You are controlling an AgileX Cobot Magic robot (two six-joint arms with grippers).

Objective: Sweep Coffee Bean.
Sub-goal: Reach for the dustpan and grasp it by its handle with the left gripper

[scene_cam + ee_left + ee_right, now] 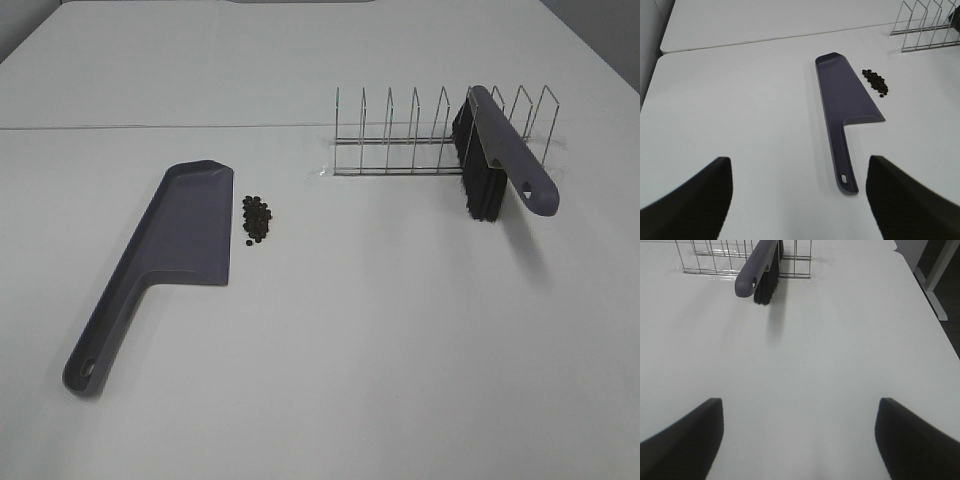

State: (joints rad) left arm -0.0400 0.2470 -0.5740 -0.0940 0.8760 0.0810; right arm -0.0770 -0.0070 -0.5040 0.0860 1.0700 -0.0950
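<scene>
Both my grippers hang over the white table (pixel 400 350), nothing held. Left gripper (pixel 799 192) jaws wide apart; the coffee beans (pixel 876 82) sit well ahead of them, off to one side, no contact. The beans are one small dark pile on the table, just beside the long edge of the grey-purple dustpan (pixel 842 95), on the side toward the wire rack (pixel 400 135). Right gripper (pixel 800 427) jaws also wide apart; no beans in its view, only the brush (pixel 759 267) leaning in the rack.
</scene>
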